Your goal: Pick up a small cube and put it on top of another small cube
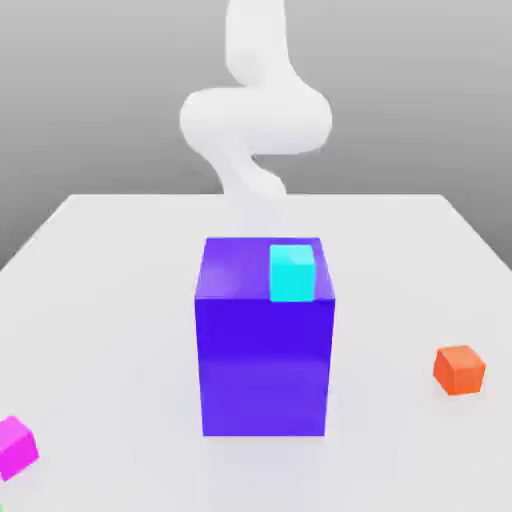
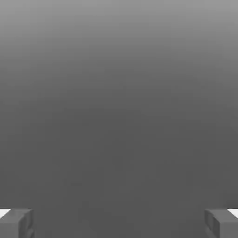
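Observation:
The small magenta cube [image 1: 15, 447] lies on the white table [image 1: 110, 300] at the front of the exterior view's left, partly cut by the frame edge. A cyan cube [image 1: 292, 272] rests on top of the big purple-blue block [image 1: 265, 360] in the middle. My white arm [image 1: 255, 120] rises behind that block, far from the magenta cube. In the hand view my gripper [image 2: 119, 224] is open, its two grey fingertips [image 2: 16, 224] set wide apart with nothing between them, facing a plain grey background.
An orange cube [image 1: 459, 369] sits on the table at the exterior view's right, level with the block's lower half. The tall block stands between the arm and the table's front.

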